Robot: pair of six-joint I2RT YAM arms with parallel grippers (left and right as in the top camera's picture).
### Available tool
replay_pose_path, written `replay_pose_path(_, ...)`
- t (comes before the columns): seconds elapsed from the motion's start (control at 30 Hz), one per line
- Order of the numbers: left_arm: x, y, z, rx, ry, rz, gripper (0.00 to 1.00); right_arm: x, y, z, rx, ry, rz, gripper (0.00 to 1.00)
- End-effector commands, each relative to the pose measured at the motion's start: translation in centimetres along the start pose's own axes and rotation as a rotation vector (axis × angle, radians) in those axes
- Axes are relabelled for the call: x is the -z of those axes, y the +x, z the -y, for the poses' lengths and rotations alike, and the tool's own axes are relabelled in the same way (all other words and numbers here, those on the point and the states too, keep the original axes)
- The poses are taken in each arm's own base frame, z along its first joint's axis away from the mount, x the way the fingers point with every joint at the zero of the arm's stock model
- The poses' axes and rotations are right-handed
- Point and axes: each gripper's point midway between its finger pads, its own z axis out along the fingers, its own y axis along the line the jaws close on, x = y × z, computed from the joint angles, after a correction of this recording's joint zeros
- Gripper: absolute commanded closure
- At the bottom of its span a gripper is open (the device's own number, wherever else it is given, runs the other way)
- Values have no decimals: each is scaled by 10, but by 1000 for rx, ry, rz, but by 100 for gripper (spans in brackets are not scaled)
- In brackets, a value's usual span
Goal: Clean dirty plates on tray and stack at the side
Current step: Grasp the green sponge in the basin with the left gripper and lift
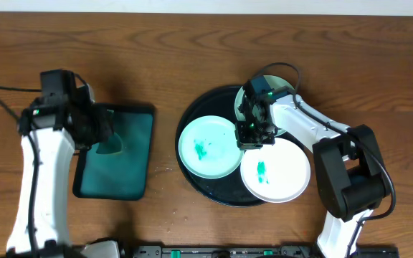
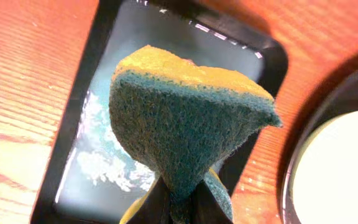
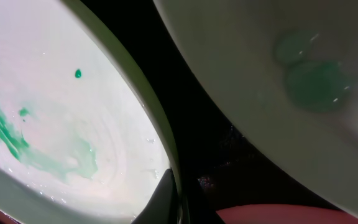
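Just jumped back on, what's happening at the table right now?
The left gripper holds a yellow-and-green sponge above the teal rectangular tray of foamy water. The right gripper is low over the black tray, at the rim of the smeared mint-green plate; its grip is unclear. The white plate also shows a smear, and a third plate is partly hidden under that arm. None is stacked aside yet.

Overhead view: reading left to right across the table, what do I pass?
Left arm → teal rectangular tray, with the sponge in the left tool over its left side → smeared mint-green plate → right tool → smeared white plate → right arm's base.
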Motion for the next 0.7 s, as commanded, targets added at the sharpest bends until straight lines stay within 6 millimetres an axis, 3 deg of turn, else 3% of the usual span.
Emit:
replay_pose_path(0.0,14,-2,9,-54,40,40,93,-12,6,34,-22,118,-27,99)
replay_pose_path(0.33,13,-3,33,-165,72,63,93,-12,6,34,-23,118,-27,99)
replay_pose_path(0.67,15,-23,35,-198,55,148,93,-12,6,34,-23,118,-27,99)
